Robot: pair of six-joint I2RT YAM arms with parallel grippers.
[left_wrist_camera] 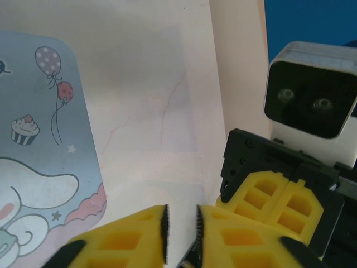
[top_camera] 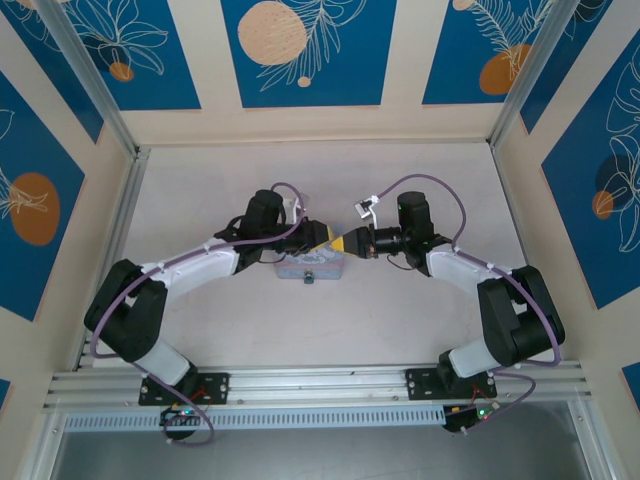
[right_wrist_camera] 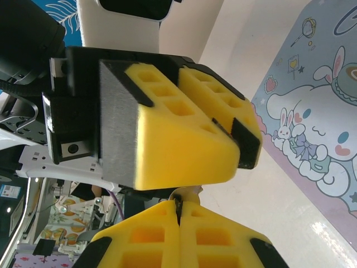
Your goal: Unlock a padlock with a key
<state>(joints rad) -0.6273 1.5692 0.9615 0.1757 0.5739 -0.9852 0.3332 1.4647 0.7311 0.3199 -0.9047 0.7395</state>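
A key handover is judged in hand: the left end effector (left_wrist_camera: 181, 218), narrowed to a slit, is met by the fully closed right end effector (right_wrist_camera: 178, 207), any key hidden. Next, the padlock (top_camera: 310, 277) at the near edge of the box (top_camera: 290, 268) must be approached.

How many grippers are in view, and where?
2. The left gripper and the right gripper face tip to tip, close together, beside the tin box; none seems hidden.

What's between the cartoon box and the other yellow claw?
Just bare table, seen in the left wrist view, between the box and the right claw.
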